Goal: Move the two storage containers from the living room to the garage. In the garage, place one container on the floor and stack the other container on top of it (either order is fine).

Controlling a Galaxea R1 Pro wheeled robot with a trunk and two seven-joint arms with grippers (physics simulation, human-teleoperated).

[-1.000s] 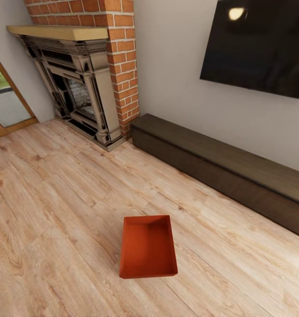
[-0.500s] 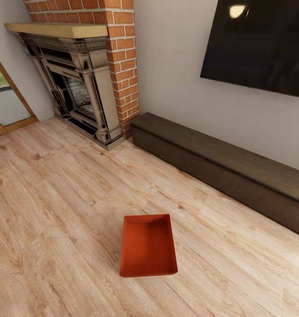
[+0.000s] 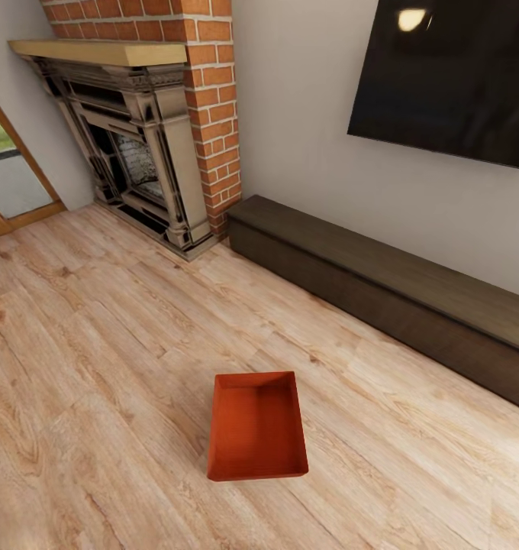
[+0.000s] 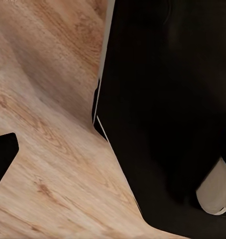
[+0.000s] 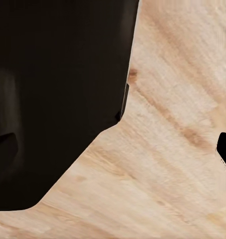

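At the far left of the head view a glazed door (image 3: 4,164) with a wooden frame stands beside a fireplace (image 3: 133,164) set in a red brick chimney (image 3: 206,84), with a pale wooden mantel (image 3: 91,52) across its top. To the right of that a long dark bench (image 3: 389,286) runs along the grey wall, under a black TV (image 3: 450,76). In front of all this, on the light wood floor (image 3: 84,359), sits one orange-red bin (image 3: 256,424), open side up and empty, well apart from the bench and the fireplace and roughly straight ahead of the robot. It stands in the living room, so the carrying to the garage is not yet begun for this one. The bin looks like stiff, thin-walled plastic with straight sides and a flat bottom, probably light but smooth enough to slip; my guess is that the safest hold is on the rim of the two long walls, one arm to each, or a pinch over a short wall near its middle so it does not tilt. Both wrist views give dark robot body against floor planks, with a black finger edge at the margin, and I cannot tell from them whether the fingers of either arm are spread or closed.
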